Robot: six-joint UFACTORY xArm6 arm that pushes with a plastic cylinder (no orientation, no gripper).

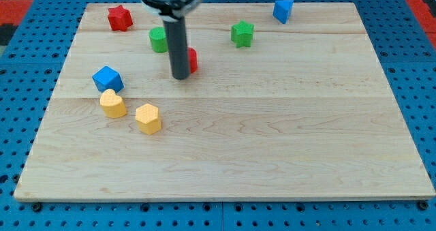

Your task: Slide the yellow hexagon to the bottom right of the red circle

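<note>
- Nearest the view's bottom, the bench (272, 163) is bare wood; the closest piece is the yellow hexagon (148, 118), lying left of centre, untouched.
- Just to its upper left sits a second yellow block (113, 103), rounded in shape, and touching or nearly touching that from above is the blue cube (107, 78).
- Further up, my tip (180, 76) rests on the bench, well apart from the hexagon and up to its right. This arm carries no jaws, only the rod, so there is nothing to be apart or clamped.
- The red circle (192, 59) is partly hidden behind the rod, just to its right; only a sliver shows.
- Beyond it: a green block (159, 39) left of the rod, a green star (242, 33), a red star (119, 18) and a blue block (283, 10) at the far edge.
- Risks, as I judge them: my tip stands so close to the red circle that any swing could nudge it and shift the target spot. Getting behind the hexagon means passing near the other yellow block, which could be dragged along. An off-centre push may make the hexagon spin away.
</note>
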